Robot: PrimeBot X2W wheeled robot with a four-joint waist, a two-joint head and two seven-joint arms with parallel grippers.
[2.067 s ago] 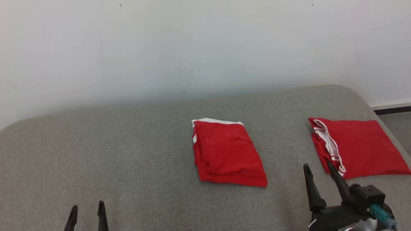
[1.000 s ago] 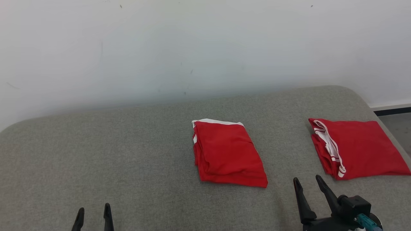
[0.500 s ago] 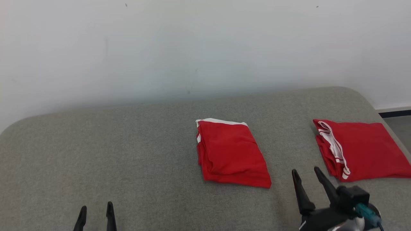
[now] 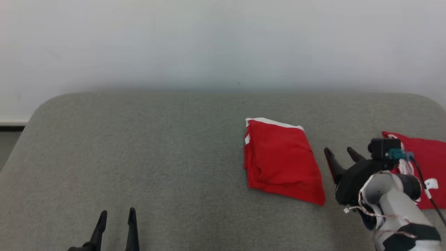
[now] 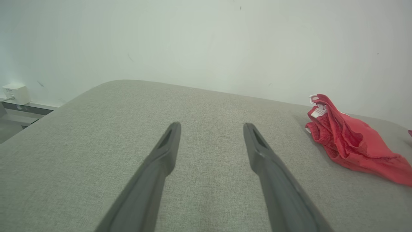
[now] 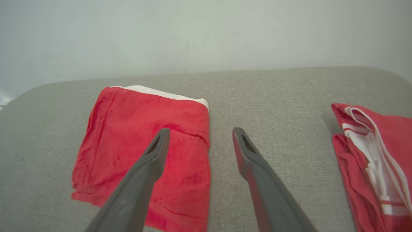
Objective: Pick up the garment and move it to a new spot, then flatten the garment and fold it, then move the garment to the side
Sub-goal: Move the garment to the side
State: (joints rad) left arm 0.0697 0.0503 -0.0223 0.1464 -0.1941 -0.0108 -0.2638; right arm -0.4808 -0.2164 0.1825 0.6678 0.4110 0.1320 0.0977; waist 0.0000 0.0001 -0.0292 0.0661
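Observation:
A folded red garment [image 4: 282, 160] with a white edge lies flat on the grey padded surface [image 4: 156, 157], right of centre. It also shows in the right wrist view [image 6: 128, 122] and the left wrist view [image 5: 351, 145]. My right gripper [image 4: 338, 151] is open and empty, just right of the garment's right edge. In its own view the right gripper [image 6: 201, 131] has its left finger over the garment and its right finger over bare surface. My left gripper [image 4: 117, 211] is open and empty near the front edge, far left of the garment, and its own view shows the left gripper [image 5: 211, 125] over bare fabric.
A second folded red garment with white stripes [image 4: 428, 157] lies at the far right, partly behind my right wrist, and shows in the right wrist view [image 6: 370, 154]. A white wall stands behind the surface. The surface's rounded left corner [image 4: 38, 108] drops to the floor. A small white box [image 5: 16, 93] sits by the wall.
The head camera has turned left, so the whole picture has shifted right. My right gripper has reached forward, now beside the middle garment's right edge. Both grippers stay open.

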